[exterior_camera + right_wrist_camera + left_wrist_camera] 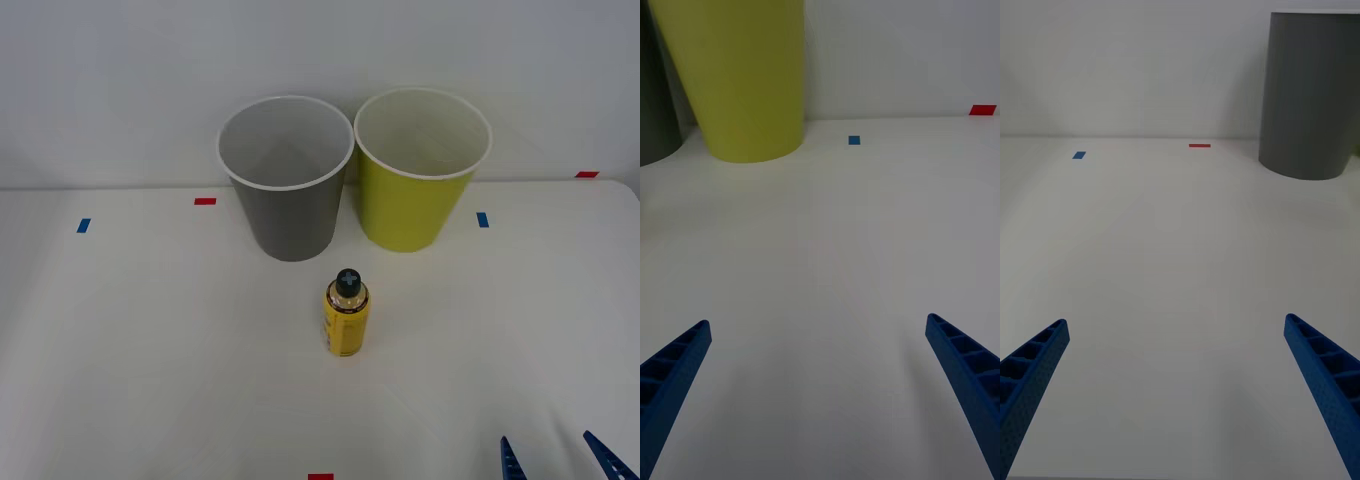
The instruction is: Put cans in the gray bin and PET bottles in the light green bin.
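A white counter [150, 350] fills the near ground, its far edge meeting a plain pale wall [120, 80] — no windows or other furniture in sight. Small tape marks dot the counter: blue squares [83, 225] toward either side, red strips [205, 201] along the back edge and one at the front. The light is soft and even — shadows stay faint.

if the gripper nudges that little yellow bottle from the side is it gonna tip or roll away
Likely to tip: the bottle stands upright on a narrow base, taller than wide. Once down, its round body would probably roll on the smooth white table. It looks small, so probably light. The right gripper is open near the table's front edge, apart from it.
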Robot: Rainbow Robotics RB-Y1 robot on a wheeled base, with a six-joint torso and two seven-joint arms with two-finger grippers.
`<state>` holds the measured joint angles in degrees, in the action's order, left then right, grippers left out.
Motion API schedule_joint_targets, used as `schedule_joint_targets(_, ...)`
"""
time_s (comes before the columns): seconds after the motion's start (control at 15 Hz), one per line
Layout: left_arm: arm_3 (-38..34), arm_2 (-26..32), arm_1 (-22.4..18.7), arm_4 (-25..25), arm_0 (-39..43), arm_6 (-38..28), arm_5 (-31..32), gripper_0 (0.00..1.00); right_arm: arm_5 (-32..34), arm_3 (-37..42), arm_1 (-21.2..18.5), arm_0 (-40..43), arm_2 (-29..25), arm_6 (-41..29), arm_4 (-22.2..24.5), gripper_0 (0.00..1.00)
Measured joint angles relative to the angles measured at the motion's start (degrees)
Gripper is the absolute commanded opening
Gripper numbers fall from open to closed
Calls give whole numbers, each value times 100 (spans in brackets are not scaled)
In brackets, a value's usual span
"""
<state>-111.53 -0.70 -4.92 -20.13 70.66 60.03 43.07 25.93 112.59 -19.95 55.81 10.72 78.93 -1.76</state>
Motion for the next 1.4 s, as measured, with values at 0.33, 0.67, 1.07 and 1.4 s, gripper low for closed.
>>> schedule_joint_targets(0.33,0,0,0,0,0,0,0,100,0,0,0,0,0,0,0,100)
schedule_joint_targets(0.67,21,-12,0,-1,-22,0,-12,100,0,0,0,0,0,0,0,100)
schedule_joint_targets(1.07,369,-182,-151,230,-241,92,218,100,0,0,0,0,0,0,0,100)
schedule_joint_targets(1.4,924,-316,-666,411,-1137,1091,440,100,0,0,0,0,0,0,0,100)
